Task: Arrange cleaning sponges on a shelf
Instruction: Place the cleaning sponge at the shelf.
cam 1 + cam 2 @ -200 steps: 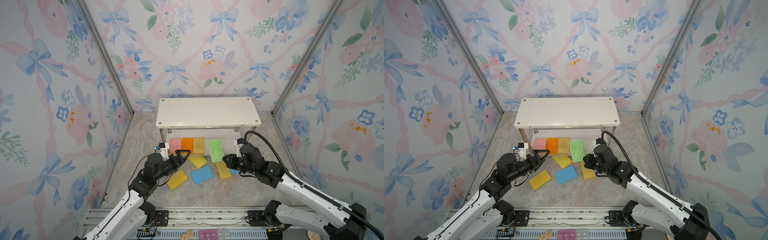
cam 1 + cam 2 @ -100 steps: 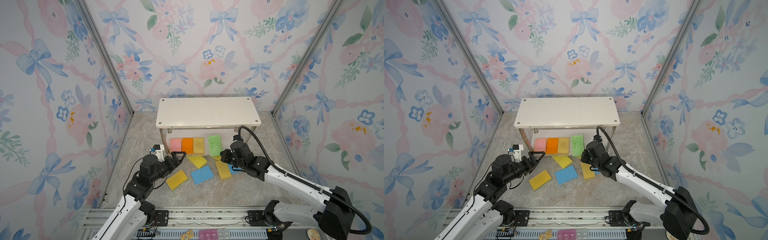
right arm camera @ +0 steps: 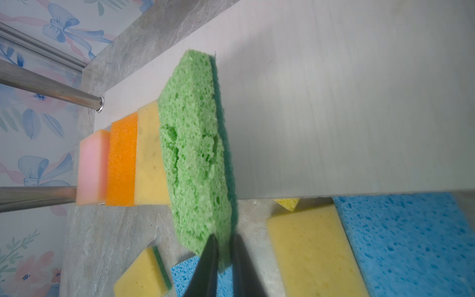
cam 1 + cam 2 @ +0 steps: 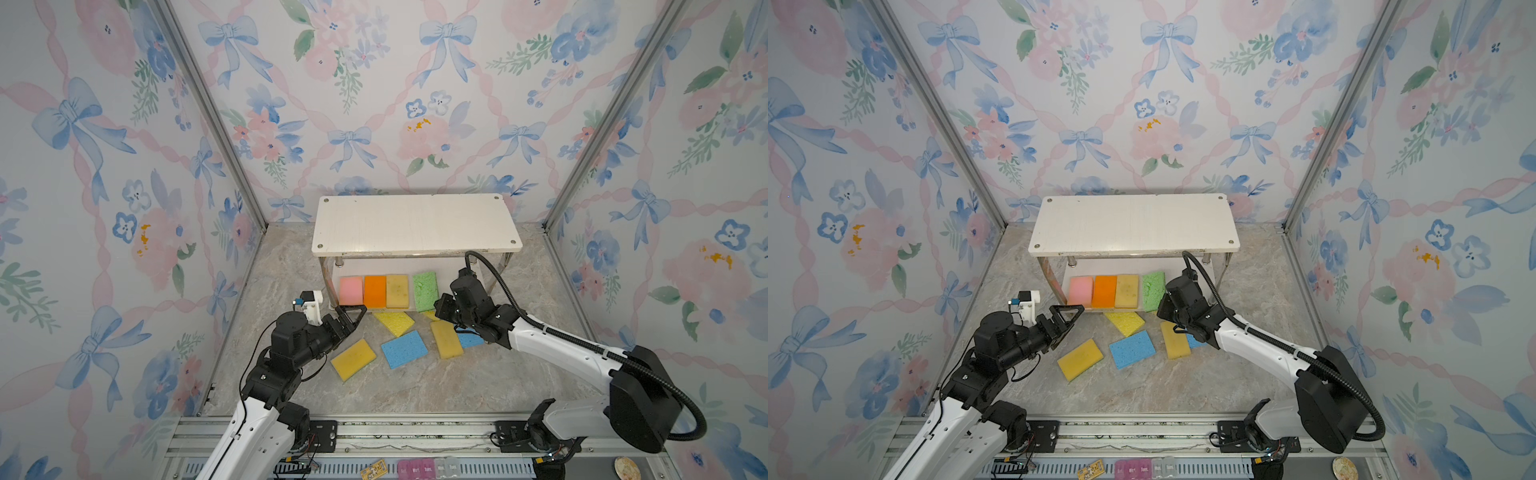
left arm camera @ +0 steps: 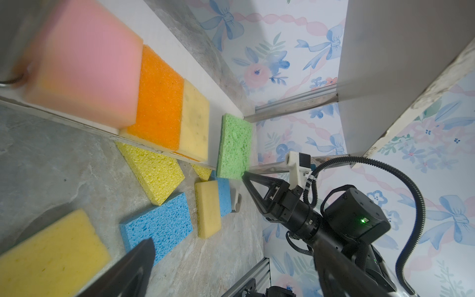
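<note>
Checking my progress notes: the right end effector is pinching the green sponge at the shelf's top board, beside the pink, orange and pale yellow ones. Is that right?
Not the top board: the right end effector pinches the green sponge at the shelf's lower board, beside the pink, orange and pale yellow ones, as the right wrist view shows.

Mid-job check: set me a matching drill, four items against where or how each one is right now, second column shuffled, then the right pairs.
Items
1. pink sponge
2. green sponge
3. front blue sponge
4. left tool

States
A. lying flat on the floor
B. open, holding nothing
C. pinched at one end by the right tool
D. on the lower board of the shelf, at the row's end beside the orange sponge

Pairs: 1-D, 2-C, 3-A, 4-B
</note>
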`<state>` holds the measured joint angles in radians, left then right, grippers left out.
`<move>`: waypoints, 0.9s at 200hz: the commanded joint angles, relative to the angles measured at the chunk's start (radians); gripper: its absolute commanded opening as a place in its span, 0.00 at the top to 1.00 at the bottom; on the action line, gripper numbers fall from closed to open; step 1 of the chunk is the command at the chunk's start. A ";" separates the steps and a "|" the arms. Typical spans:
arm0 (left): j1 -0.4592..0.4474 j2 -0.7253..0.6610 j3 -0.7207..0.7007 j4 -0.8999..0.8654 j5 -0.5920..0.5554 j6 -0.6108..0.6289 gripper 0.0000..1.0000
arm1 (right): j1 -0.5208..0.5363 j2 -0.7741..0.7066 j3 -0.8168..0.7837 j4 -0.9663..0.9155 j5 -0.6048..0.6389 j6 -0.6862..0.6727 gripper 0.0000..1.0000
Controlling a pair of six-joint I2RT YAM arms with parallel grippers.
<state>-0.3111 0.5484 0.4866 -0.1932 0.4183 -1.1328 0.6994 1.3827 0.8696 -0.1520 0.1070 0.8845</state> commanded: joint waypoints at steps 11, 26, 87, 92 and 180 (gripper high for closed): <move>0.015 -0.016 0.012 -0.028 0.037 0.025 0.02 | -0.027 0.028 0.016 0.068 -0.016 0.031 0.85; 0.019 -0.020 0.010 -0.030 0.040 0.021 0.02 | -0.031 0.041 0.021 0.077 -0.016 0.035 0.84; 0.030 -0.037 -0.003 -0.030 0.051 0.015 0.02 | -0.035 0.103 0.039 0.107 -0.041 0.042 0.82; 0.033 -0.039 -0.002 -0.029 0.052 0.015 0.02 | -0.035 0.107 0.039 0.109 -0.041 0.044 0.81; 0.046 -0.044 -0.013 -0.029 0.057 0.015 0.02 | -0.046 0.157 0.058 0.116 -0.076 0.049 0.44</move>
<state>-0.2737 0.5072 0.4862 -0.2123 0.4614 -1.1328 0.6704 1.5208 0.8928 -0.0463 0.0448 0.9337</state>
